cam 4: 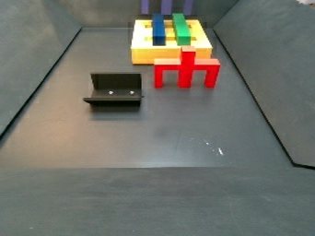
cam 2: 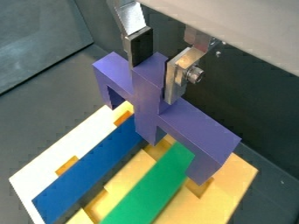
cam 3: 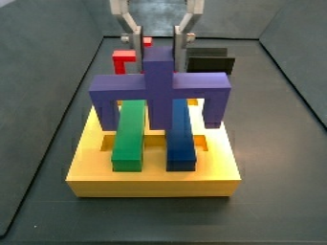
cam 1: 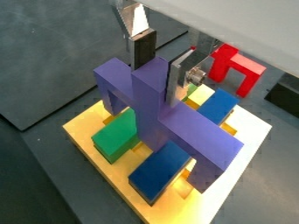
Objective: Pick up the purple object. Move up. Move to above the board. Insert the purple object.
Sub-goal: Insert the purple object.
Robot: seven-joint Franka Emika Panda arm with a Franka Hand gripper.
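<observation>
The purple object [cam 3: 160, 86] is held upright above the yellow board [cam 3: 153, 177]. Its crossbar spans the green bar [cam 3: 129, 139] and the blue bar [cam 3: 182, 139], and its legs hang above the board's slots. It shows in both wrist views [cam 1: 176, 122] [cam 2: 176, 122]. My gripper [cam 3: 156, 38] hangs over the board and straddles the top of the central stem. The fingers [cam 1: 181, 77] [cam 2: 179, 74] press against the stem's sides, so the gripper is closed on it.
A red piece [cam 4: 187, 69] of similar shape stands on the floor next to the board [cam 4: 147, 53]. The black fixture [cam 4: 114, 89] sits further out on the dark floor. Grey walls [cam 4: 37, 83] ring the work area.
</observation>
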